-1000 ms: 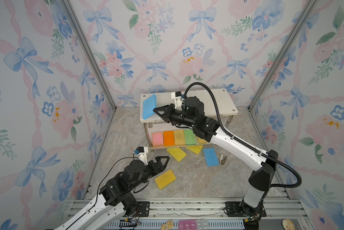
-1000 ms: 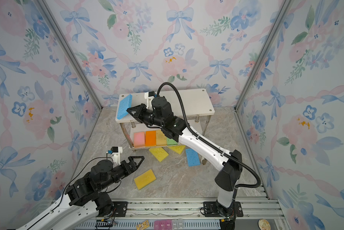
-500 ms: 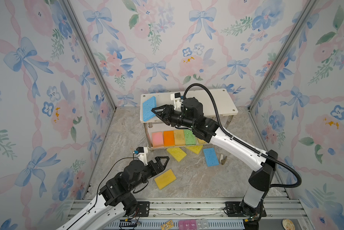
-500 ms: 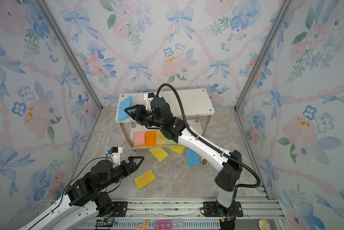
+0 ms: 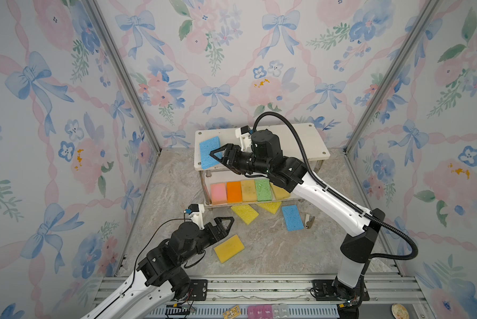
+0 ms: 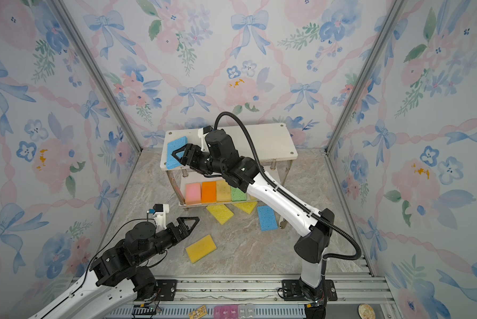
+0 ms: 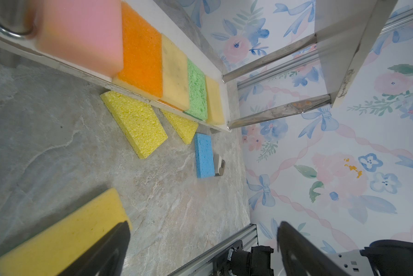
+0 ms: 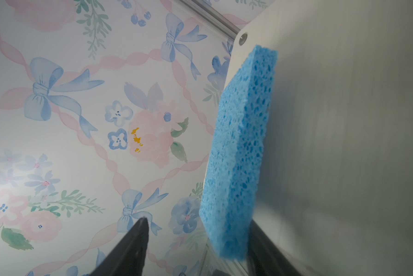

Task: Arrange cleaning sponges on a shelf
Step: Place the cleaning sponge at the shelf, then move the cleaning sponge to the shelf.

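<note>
top board (image 5: 287, 143): sponge (image 5: 209, 152), left end | lower board (image 7: 174, 24): five sponges (image 5: 248, 190) — floor (image 5: 176, 179): four sponges (image 5: 244, 214)

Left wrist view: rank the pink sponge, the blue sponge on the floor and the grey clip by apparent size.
1. pink sponge, though it is nearest the camera, which enlarges it
2. blue sponge
3. grey clip

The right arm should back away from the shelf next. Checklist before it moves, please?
1. Right hand not gripping the blue sponge: ok, jaws apart.
2. Blue sponge flat on the shelf, top board: not ok, still tilted.
3. Overhang at that board's edge: cannot tell.
4. Lower board filled: ok, row of five sponges.
5. Left hand open: ok.
6. All sponges shelved: not ok; bright yellow sponges, second blue sponge, mustard sponge lie on the table.
</note>
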Action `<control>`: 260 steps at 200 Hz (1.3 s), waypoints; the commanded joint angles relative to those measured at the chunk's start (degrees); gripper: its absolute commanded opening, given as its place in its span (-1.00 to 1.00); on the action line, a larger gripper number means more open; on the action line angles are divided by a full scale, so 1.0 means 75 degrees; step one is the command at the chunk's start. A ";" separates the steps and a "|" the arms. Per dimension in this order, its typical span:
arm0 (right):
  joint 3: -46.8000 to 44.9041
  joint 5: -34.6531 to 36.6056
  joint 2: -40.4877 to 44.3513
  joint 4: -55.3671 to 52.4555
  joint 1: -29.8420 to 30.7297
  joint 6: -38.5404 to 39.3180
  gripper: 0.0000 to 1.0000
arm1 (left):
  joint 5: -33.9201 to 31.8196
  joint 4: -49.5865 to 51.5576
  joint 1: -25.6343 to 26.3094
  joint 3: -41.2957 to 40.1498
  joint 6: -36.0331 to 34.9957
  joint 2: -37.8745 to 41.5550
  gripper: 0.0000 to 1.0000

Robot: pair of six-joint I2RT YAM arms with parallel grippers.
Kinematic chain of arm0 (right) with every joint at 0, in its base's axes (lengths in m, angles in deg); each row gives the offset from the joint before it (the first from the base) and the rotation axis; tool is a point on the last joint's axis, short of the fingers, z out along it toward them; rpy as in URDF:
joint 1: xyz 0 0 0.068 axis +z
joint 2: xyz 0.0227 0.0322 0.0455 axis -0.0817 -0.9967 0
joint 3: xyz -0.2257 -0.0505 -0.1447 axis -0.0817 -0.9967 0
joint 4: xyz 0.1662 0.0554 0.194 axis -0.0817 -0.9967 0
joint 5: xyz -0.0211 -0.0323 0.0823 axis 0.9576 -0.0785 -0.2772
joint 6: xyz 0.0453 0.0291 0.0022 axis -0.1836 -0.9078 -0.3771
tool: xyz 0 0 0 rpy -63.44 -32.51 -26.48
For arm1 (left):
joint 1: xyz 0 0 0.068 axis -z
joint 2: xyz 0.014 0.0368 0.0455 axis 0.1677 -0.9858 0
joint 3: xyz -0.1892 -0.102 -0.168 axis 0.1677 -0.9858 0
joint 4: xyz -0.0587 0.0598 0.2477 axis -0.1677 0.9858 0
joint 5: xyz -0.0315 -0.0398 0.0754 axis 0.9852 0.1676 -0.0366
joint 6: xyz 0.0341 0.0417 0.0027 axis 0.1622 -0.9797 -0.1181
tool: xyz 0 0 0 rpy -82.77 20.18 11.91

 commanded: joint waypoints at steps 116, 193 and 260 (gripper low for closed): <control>0.3056 -0.0250 -0.1444 -0.3423 0.0119 0.1860 0.50 | 0.0205 0.0113 -0.0212 -0.0082 -0.0178 0.0075 0.96; 0.3475 -0.0499 -0.1837 -0.3225 0.0132 0.1725 0.51 | 0.0173 0.0308 -0.0304 -0.0054 -0.0192 0.0224 0.96; 0.3669 -0.0226 -0.1842 -0.3730 0.0026 0.2080 0.52 | 0.0310 0.0309 -0.0445 -0.0020 -0.0282 0.0122 0.96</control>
